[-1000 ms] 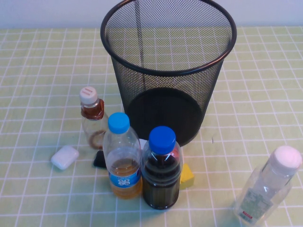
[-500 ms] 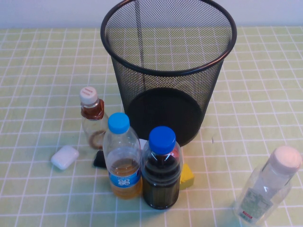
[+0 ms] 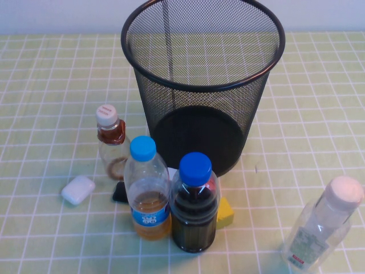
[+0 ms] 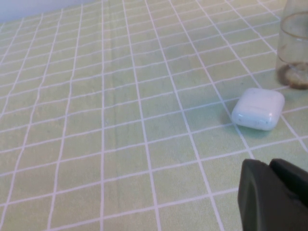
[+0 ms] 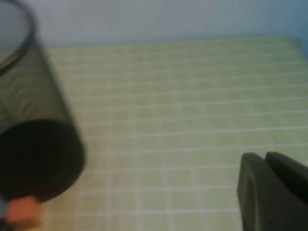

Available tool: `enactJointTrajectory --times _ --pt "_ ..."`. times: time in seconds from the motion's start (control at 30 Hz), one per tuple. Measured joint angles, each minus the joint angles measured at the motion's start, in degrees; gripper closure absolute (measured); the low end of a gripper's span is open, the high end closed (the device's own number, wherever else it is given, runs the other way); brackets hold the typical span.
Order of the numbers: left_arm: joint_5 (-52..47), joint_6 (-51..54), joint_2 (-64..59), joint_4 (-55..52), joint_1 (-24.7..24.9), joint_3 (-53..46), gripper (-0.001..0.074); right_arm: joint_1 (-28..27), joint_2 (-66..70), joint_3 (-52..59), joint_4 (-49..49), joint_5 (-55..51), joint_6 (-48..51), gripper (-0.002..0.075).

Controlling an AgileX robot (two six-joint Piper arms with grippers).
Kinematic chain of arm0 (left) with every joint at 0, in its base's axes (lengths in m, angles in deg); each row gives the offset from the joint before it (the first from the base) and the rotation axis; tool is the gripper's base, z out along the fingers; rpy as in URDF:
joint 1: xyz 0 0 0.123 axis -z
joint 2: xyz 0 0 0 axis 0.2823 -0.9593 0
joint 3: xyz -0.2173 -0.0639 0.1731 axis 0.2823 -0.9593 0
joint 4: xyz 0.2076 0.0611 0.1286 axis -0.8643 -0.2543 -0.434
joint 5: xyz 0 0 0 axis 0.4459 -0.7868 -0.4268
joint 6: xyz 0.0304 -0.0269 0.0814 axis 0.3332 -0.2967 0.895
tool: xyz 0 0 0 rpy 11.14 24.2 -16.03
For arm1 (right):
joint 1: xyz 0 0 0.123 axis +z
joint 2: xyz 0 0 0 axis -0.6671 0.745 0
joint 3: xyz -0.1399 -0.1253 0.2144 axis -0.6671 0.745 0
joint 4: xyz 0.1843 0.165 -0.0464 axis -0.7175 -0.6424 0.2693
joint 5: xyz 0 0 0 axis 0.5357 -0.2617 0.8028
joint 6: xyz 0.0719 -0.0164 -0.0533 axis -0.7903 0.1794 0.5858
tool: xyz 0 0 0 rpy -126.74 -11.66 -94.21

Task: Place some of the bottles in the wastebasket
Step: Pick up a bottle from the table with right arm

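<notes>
Both white-capped bottles are being shown upright on the desk near the wastebasket: the smaller bottle left of it, the larger bottle off to its right. The left tool and right tool are apart.

Black wire-mesh wastebasket, clear glossy plastic bottles, and a smooth white case on checked cloth.

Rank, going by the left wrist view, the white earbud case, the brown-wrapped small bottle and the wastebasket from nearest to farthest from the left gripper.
Left gripper sits low at the frame's corner.
1. White earbud case, just ahead on the cloth.
2. Small bottle, just beyond the case.
3. Wastebasket, outside the wrist view; the high view puts it behind the bottle.
Right gripper is moving, short of the wastebasket.
</notes>
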Motion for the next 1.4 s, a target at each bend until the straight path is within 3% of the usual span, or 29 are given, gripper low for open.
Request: enactJointTrajectory --times 0.13,0.27,0.37,0.53,0.63,0.8,1.4 --pt "0.00 0.00 0.00 0.00 0.00 0.00 0.0734 5.50 9.00 -6.98 -10.79 -11.01 7.39 0.0734" --pt "0.00 0.00 0.00 0.00 0.00 0.00 0.0734 9.87 18.13 -14.87 -12.44 -21.64 8.93 0.0704" --pt "0.00 0.00 0.00 0.00 0.00 0.00 0.0734 13.04 24.78 -19.47 -12.44 -25.22 8.22 0.0573" --pt "0.00 0.00 0.00 0.00 0.00 0.00 0.0734 20.49 32.83 -23.39 -9.76 -25.82 1.64 0.0196" --pt "0.00 0.00 0.00 -0.02 0.00 0.00 0.0734 24.33 36.17 -23.52 -5.71 -25.91 -3.30 0.0098" --pt "0.00 0.00 0.00 -0.02 0.00 0.00 0.0734 29.00 38.79 -23.52 -0.64 -25.91 -8.65 0.0062" --pt "0.00 0.00 0.00 -0.02 0.00 0.00 0.0734 29.23 38.79 -16.25 4.87 -25.83 -13.12 0.0057"
